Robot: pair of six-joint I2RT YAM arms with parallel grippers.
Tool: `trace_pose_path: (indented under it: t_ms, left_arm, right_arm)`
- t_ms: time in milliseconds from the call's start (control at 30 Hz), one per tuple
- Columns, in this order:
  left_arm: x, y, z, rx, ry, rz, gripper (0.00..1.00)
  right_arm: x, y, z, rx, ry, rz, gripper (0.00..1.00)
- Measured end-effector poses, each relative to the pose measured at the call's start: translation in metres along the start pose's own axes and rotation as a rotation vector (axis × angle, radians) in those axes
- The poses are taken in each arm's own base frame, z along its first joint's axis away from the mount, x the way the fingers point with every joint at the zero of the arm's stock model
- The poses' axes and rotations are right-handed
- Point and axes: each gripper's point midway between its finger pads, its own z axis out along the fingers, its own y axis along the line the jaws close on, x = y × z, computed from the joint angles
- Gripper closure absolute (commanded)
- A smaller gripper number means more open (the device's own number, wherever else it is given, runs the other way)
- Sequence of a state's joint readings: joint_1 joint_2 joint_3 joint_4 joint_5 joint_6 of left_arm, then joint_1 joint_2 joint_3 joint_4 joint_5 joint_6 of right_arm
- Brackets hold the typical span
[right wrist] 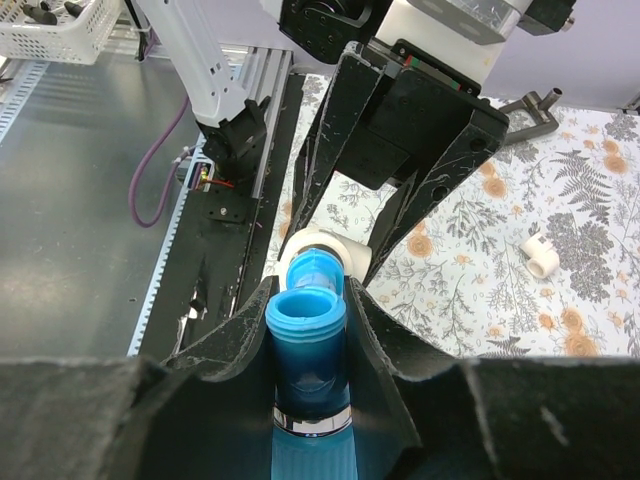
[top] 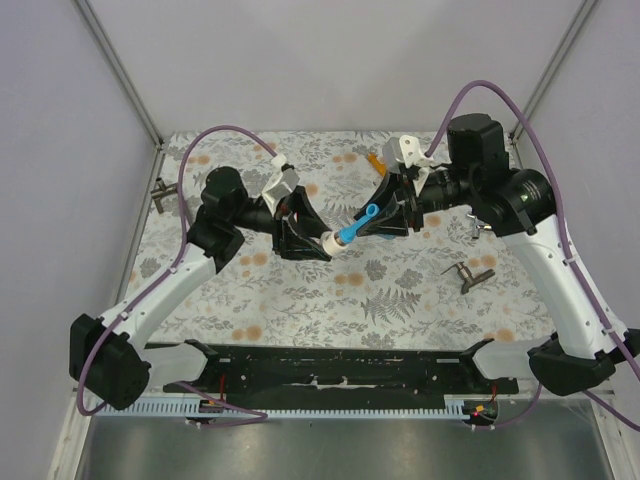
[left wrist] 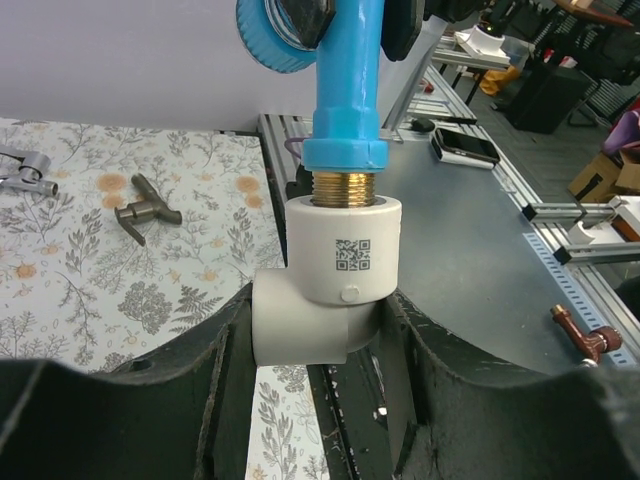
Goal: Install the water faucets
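Nearest me, the black rail (top: pixel 330 365) runs along the near edge of the desk (top: pixel 400 300). Beyond it, above the middle of the desk, my left pincer (top: pixel 319 246) is closed partway on a white elbow fitting (top: pixel 328 243). From the left wrist I see my fingers (left wrist: pixel 220 400) pressed one against each side of the elbow's lower limb. My right pincer (top: pixel 380 220) is clamped tight around the blue faucet (top: pixel 358 228); in the right wrist view its body is wedged between my two fingers (right wrist: pixel 235 340). The faucet's brass thread (left wrist: pixel 345 188) sits in the mouth of the fitting, with a narrow band of brass showing between the blue collar and the white rim. Both parts are held up off the desk. To the right, a dark metal faucet lies on the desk between the joined parts and the right edge, well apart from my pincers. A second metal faucet sits right at the left edge. Farther off, the orange faucet (top: pixel 376 159) lies near the far edge, mostly hidden behind my right pincer. The side walls (top: pixel 60 200) rise close along the left and right edges.
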State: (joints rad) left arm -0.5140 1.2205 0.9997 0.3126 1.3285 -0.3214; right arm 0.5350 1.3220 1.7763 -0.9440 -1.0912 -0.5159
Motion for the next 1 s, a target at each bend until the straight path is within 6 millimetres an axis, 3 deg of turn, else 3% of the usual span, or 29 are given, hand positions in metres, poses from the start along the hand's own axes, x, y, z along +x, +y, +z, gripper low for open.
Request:
trace_pose_path:
  t_ms: [433,1000]
  left_arm:
    - [0.005,0.003,0.001,-0.121,0.005,0.111,0.98]
    - [0.023,0.038,0.002,-0.337,-0.033,0.171,0.98]
  right_arm:
    - [0.005,-0.004,0.002,0.042,-0.003,0.116,1.00]
    - [0.028,-0.029,0.001,0.217,0.012,0.160,1.00]
